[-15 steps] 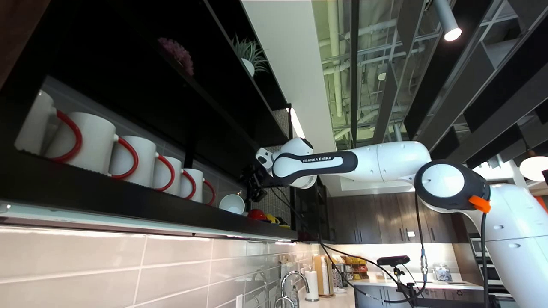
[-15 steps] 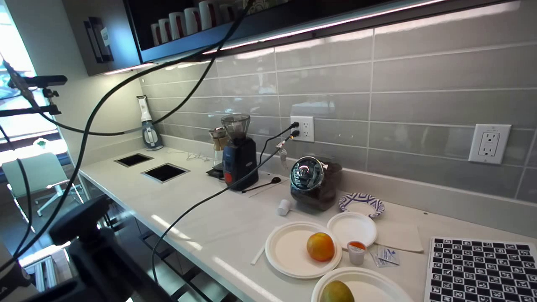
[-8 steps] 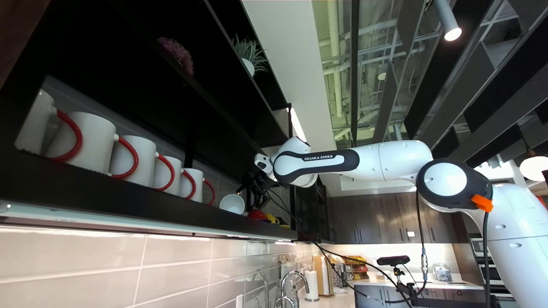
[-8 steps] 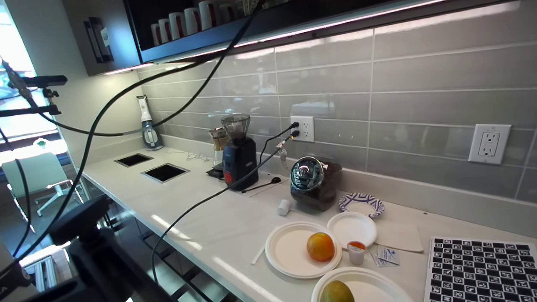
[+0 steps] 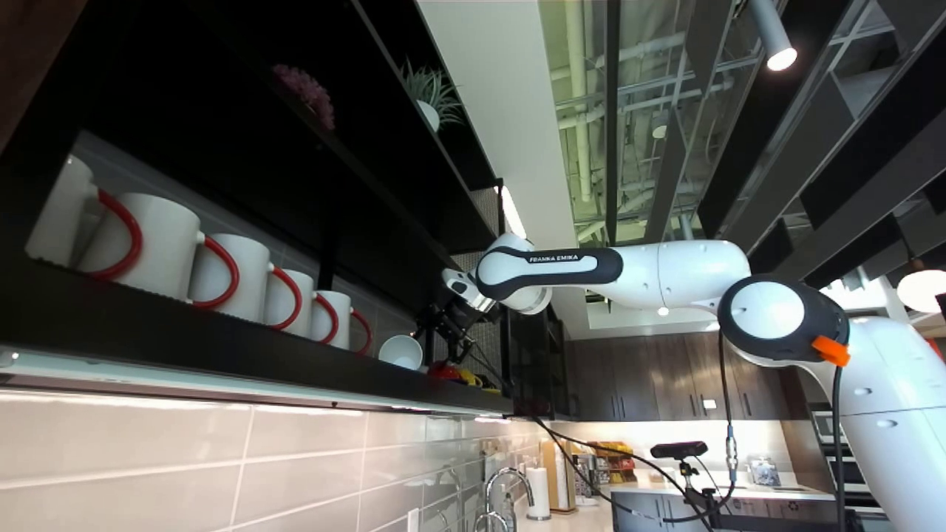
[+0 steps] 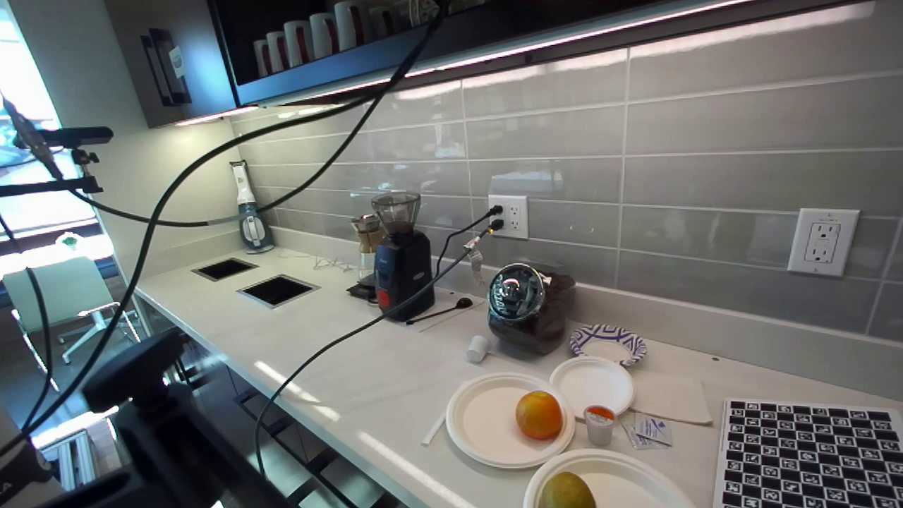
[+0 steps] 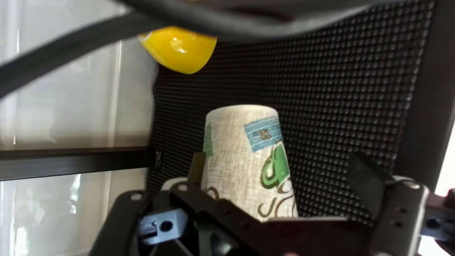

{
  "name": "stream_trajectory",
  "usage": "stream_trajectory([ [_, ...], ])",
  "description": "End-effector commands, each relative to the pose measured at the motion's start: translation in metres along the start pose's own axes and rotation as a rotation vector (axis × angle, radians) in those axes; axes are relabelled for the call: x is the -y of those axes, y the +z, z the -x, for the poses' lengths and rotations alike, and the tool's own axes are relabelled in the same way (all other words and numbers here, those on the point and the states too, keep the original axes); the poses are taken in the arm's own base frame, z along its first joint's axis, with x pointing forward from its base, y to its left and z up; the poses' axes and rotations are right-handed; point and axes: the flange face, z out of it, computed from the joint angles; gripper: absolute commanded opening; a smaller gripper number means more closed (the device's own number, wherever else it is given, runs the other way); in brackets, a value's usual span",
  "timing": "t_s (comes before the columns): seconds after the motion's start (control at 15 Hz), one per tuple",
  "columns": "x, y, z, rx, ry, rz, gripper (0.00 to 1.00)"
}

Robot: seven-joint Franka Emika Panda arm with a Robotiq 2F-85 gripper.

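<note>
In the wrist view my gripper (image 7: 277, 158) stands open around a pale paper cup (image 7: 241, 163) printed with green and blue patches. The cup sits close to the left finger (image 7: 197, 169); whether they touch I cannot tell. A gap with dark mesh behind it separates the cup from the right finger (image 7: 369, 185). Part of the cup's wide end is hidden by the gripper. A glossy yellow object (image 7: 179, 49) lies farther off. In an exterior view the gripper (image 5: 445, 340) is over the black shelf, near a white round vessel (image 5: 401, 352) and a red object (image 5: 443, 371).
White mugs (image 5: 229, 277) with red handles line the black shelf (image 5: 295, 362), under another shelf level. Black mesh (image 7: 348, 89) fills the wrist view's background, with cables (image 7: 71, 46) crossing its top. Below, the counter (image 6: 338, 381) holds plates, an orange (image 6: 539, 415) and a grinder (image 6: 403, 268).
In an exterior view my wrist has tilted and the gripper has swung a little lower over the shelf. The hanging cable has shifted. The mugs and the white vessel have not moved.
</note>
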Motion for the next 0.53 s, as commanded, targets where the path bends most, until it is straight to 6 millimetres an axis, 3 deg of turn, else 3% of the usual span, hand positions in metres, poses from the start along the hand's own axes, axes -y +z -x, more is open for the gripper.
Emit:
stream_trajectory([
  [0.0,-0.002,-0.003,0.016,-0.019,-0.059,-0.005,1.00],
  [0.47,-0.004,0.010,0.021,-0.078,-0.136,0.021,1.00],
])
